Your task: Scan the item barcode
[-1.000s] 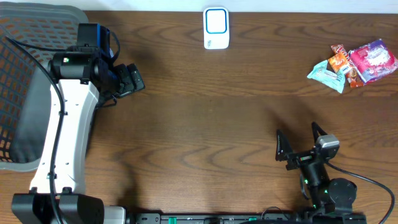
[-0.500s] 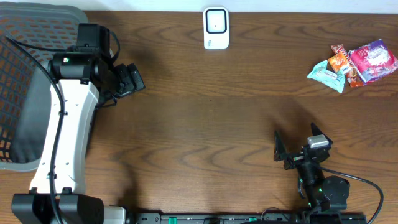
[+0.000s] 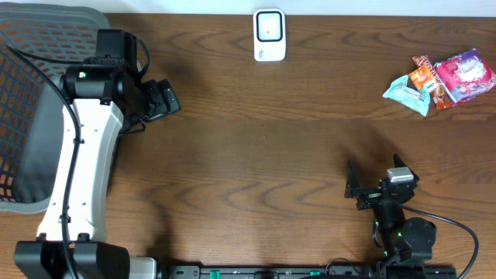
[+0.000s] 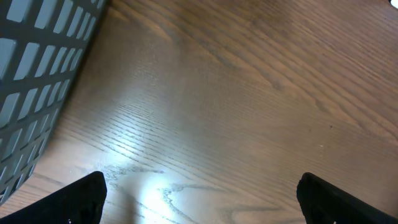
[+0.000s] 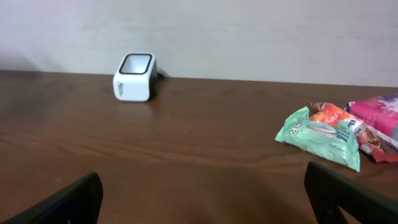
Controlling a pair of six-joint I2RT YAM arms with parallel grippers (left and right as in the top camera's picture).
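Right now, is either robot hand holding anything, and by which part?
Nothing is held. The left gripper and right gripper stand open and empty; the snack packets lie untouched.

The mesh basket [image 3: 27,70] is cut off by the left edge of the overhead view, the pink packet [image 5: 380,113] is clipped by the right edge of the right wrist view, and the print on the snack packets [image 3: 422,79] (any barcode included) is rendered too small to be read.
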